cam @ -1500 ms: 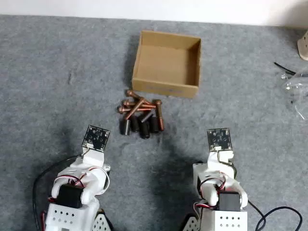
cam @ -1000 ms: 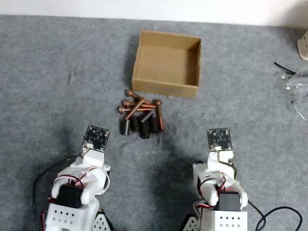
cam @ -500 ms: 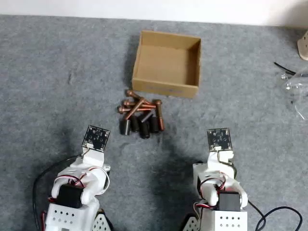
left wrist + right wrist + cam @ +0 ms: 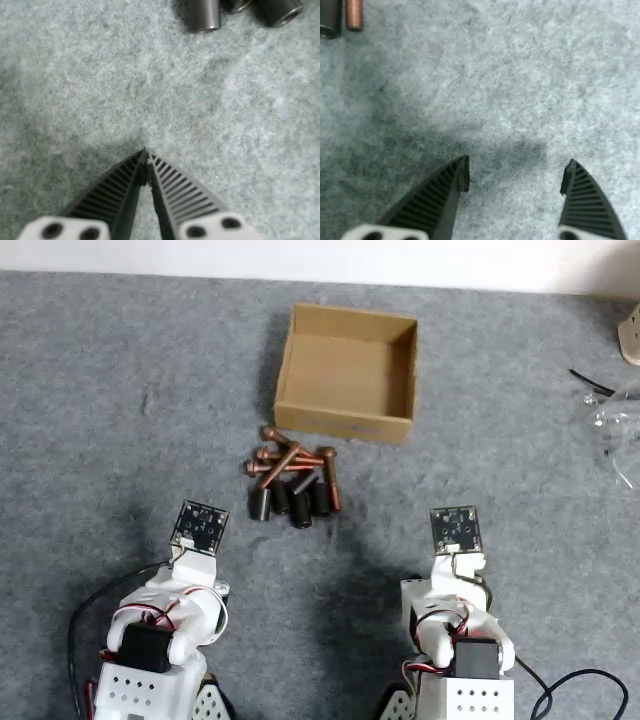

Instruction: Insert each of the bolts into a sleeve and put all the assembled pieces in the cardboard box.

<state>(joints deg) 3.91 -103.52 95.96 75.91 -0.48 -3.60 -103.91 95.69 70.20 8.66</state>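
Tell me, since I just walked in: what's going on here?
Nothing is being handled. A pile of copper-coloured metal bolts and black cylindrical sleeves lies on the grey felt table, beside the open brown cardboard box. The left claw is shut, the right claw open, both empty, short of the pile.

Even bright light, soft shadows beneath jaws

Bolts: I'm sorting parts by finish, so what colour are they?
The bolts are copper-coloured, best seen in the high view.
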